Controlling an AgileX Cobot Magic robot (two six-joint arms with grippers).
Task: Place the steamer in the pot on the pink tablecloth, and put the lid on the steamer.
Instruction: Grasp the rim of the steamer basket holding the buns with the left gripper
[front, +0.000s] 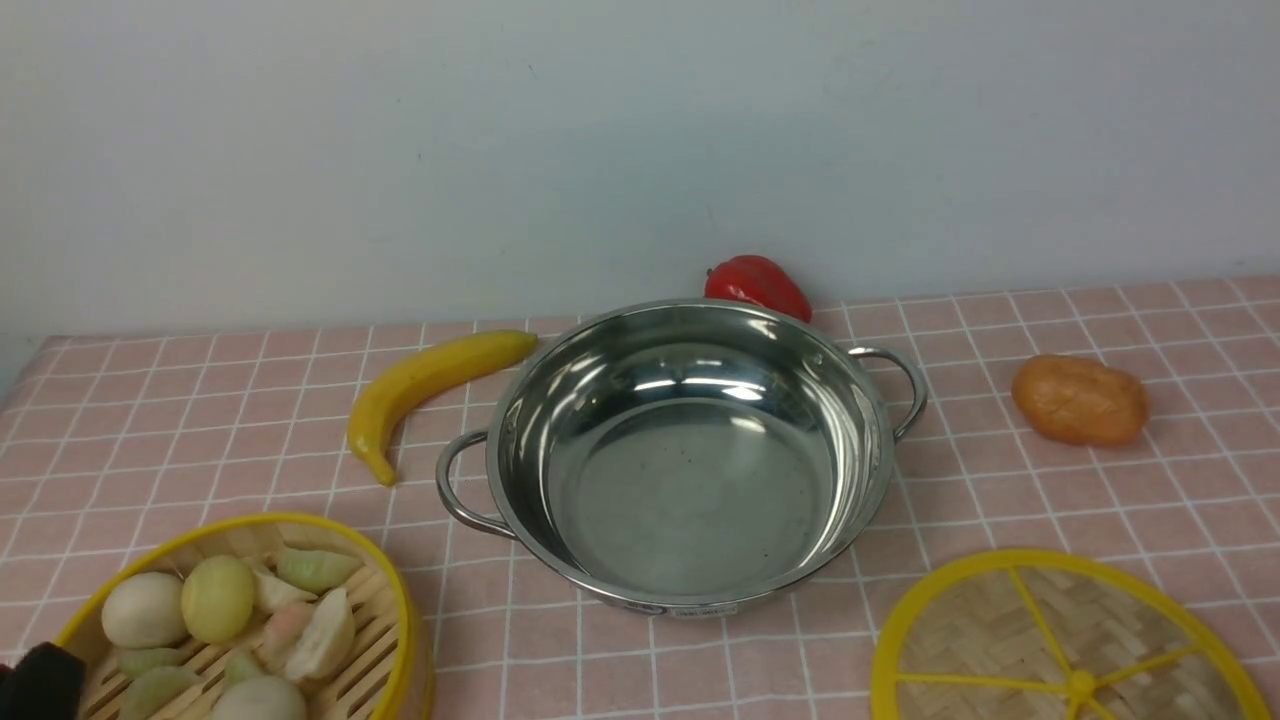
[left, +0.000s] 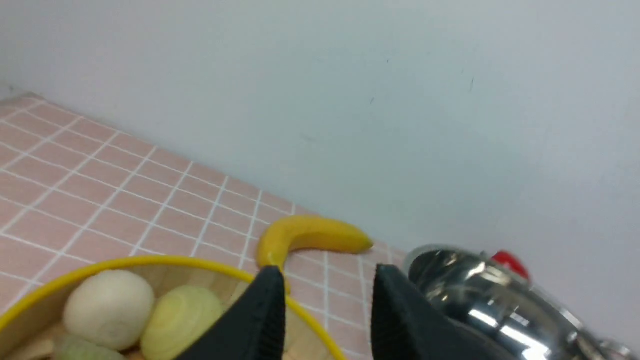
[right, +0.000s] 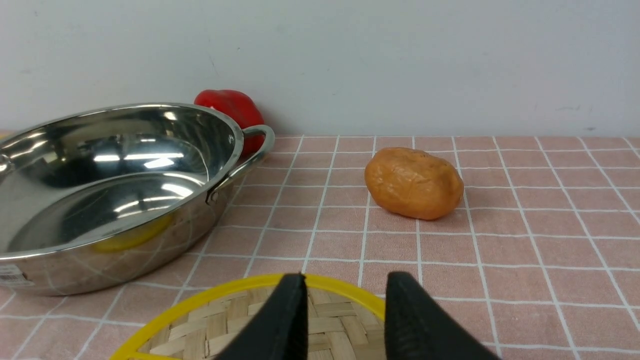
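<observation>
The steamer (front: 270, 521) sits at the near left corner of the pink cloth (front: 180, 420), upright and cut off by the edge of the front view. It holds pale buns (front: 145, 608) and greenish dumplings (front: 315, 568) on its slatted floor. The left claw (left: 327, 280) hangs at the steamer's rim with its two black fingers spread. One finger shows in front of the yellow rim and the other just outside it, nothing between them. Neither finger touches the rim.

The pot (front: 690, 500) stands in the middle of the cloth, just right of the steamer and farther back, and it has nothing in it. Its handles point far right and near left.

The lid (front: 1000, 620) lies flat at the near right, near the pot but apart from it. The right claw (right: 345, 282) hovers at the lid's near side, fingers apart and gripping nothing.

A banana (front: 420, 385) lies left of the pot, its tip close to the pot's rim. A red pepper (front: 760, 283) sits behind the pot by the wall. An orange-brown lump (front: 1080, 400) lies well to the pot's right.
</observation>
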